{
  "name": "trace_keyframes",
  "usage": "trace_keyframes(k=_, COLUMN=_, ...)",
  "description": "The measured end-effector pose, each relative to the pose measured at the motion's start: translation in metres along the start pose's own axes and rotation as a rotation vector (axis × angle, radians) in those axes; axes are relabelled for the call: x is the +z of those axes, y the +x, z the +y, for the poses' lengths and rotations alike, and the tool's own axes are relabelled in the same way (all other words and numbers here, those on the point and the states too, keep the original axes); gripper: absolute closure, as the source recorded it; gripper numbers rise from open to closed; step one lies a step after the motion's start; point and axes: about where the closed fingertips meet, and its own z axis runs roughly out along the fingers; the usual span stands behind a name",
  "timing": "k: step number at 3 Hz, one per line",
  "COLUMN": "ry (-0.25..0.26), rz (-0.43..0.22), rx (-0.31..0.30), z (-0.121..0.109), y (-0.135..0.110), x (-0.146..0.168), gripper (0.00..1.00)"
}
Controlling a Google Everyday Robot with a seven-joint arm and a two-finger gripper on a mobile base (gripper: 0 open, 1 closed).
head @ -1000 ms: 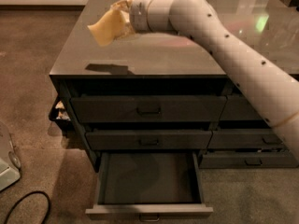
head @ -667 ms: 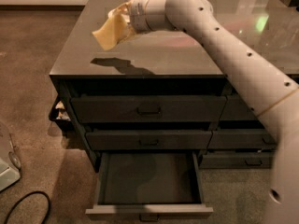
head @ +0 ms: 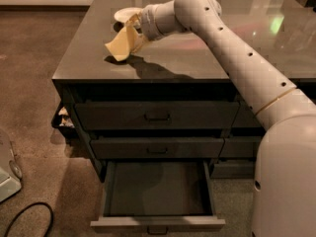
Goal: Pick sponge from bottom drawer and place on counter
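The pale yellow sponge (head: 122,42) hangs from my gripper (head: 134,29) over the left part of the glossy grey counter (head: 197,58). Its lower corner is at or just above the counter top, over its own shadow. My gripper is opening at the sponge's upper end. My white arm reaches in from the lower right. The bottom drawer (head: 157,191) of the left column stands pulled out and shows nothing inside.
A white round bowl (head: 125,15) sits on the counter just behind the sponge. Two closed drawers (head: 157,116) are above the open one. A black cable (head: 29,221) and a pale object (head: 7,174) lie on the carpet at the left.
My gripper has come down and moved right with the sponge, from high above the counter's left edge to just over the counter top. The camera has not shifted.
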Motion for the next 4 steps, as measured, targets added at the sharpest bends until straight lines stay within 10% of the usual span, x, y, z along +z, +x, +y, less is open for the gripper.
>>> trace_keyframes(k=4, ry=-0.027, rz=-0.003, rx=0.009, z=0.0063, y=0.0058, x=0.0019, gripper=0.00)
